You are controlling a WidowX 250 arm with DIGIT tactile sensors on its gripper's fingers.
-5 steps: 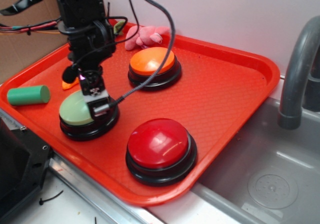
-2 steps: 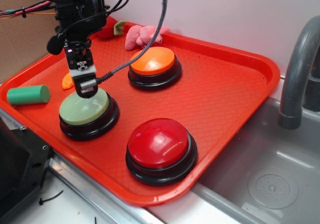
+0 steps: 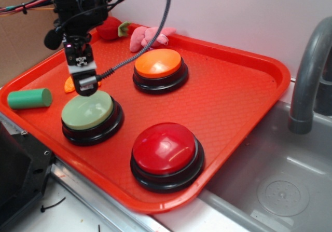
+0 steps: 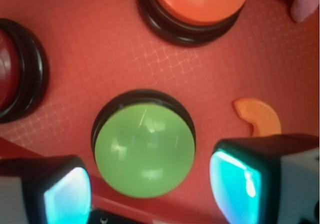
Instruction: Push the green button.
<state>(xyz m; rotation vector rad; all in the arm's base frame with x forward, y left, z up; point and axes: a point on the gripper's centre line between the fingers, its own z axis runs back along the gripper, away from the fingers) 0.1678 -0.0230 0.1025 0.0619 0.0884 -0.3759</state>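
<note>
In the exterior view the gripper [image 3: 85, 86] shows only as one dark block, its tip above the far left edge of the green button [image 3: 87, 110], and it does not touch the dome. The wrist view cuts both fingers [image 4: 60, 194] off at the bottom edge; they stand wide apart with nothing between them, the button showing in the gap. A pink soft toy [image 3: 149, 36] and a red object [image 3: 109, 28] at the far rim of the red tray [image 3: 233, 102] are partly hidden by cables. The green button has a pale sage dome on a black round base and sits at the near left of the tray, left of the red button [image 3: 165, 149] and nearer than the orange button [image 3: 158, 63]. A small orange piece [image 4: 260, 116] lies just beside it.
</note>
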